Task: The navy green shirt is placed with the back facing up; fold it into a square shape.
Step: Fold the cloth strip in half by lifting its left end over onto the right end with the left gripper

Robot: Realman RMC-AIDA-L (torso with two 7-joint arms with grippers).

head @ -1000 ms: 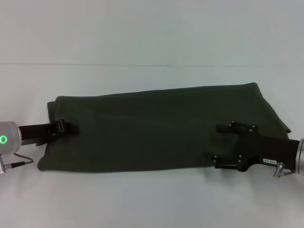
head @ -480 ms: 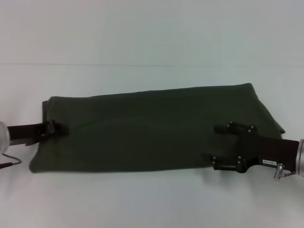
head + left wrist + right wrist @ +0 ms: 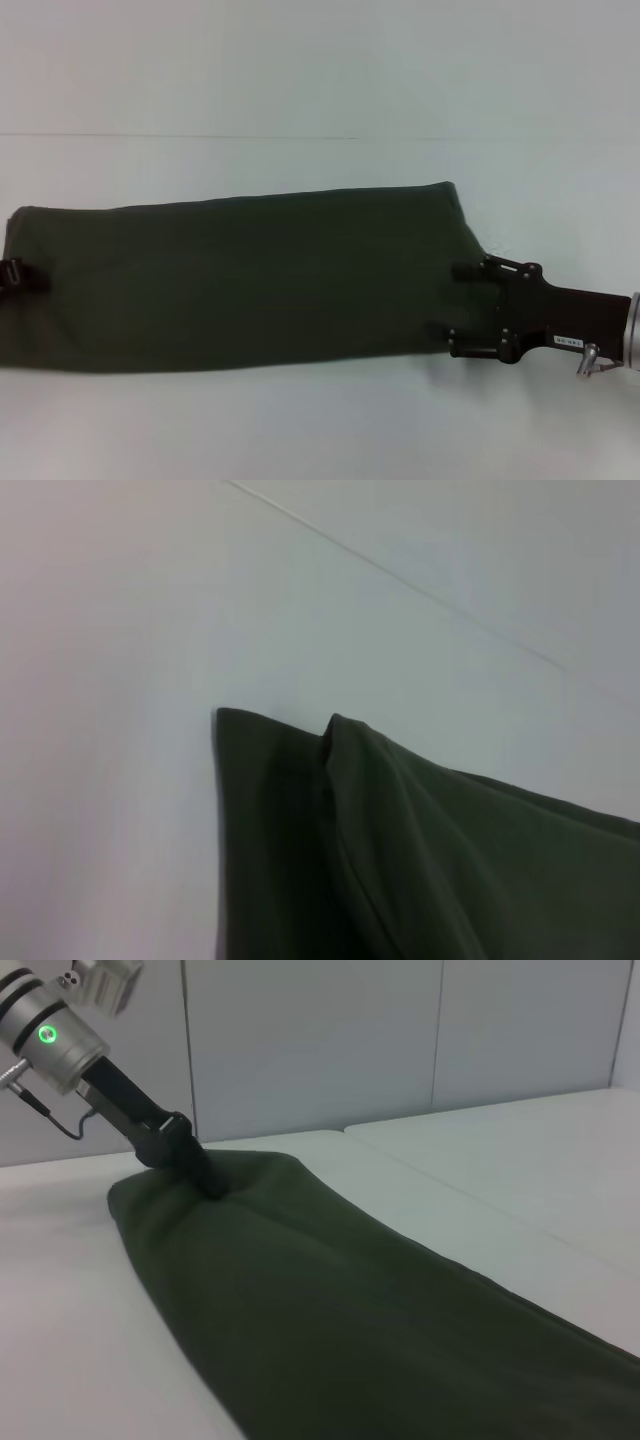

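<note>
The navy green shirt (image 3: pixel 240 280) lies plain side up as a long folded band across the white table (image 3: pixel 300 430). My left gripper (image 3: pixel 12 275) sits at the band's left end, at the edge of the head view, shut on the cloth. From the right wrist view, the left gripper (image 3: pixel 200 1172) shows pinching that end of the shirt (image 3: pixel 330 1310). My right gripper (image 3: pixel 447 300) rests at the band's right end, fingers spread wide and overlapping the edge. A folded corner of the shirt (image 3: pixel 450 860) shows in the lower right of the left wrist view.
A thin seam (image 3: pixel 300 136) runs across the table behind the shirt. Grey wall panels (image 3: pixel 400 1030) stand beyond the far edge in the right wrist view. Bare table surface lies in front of and behind the band.
The left gripper has moved far to the left, dragging the whole shirt with it. The shirt's right end has slid in to the right gripper's fingers. The right arm has stayed put.
</note>
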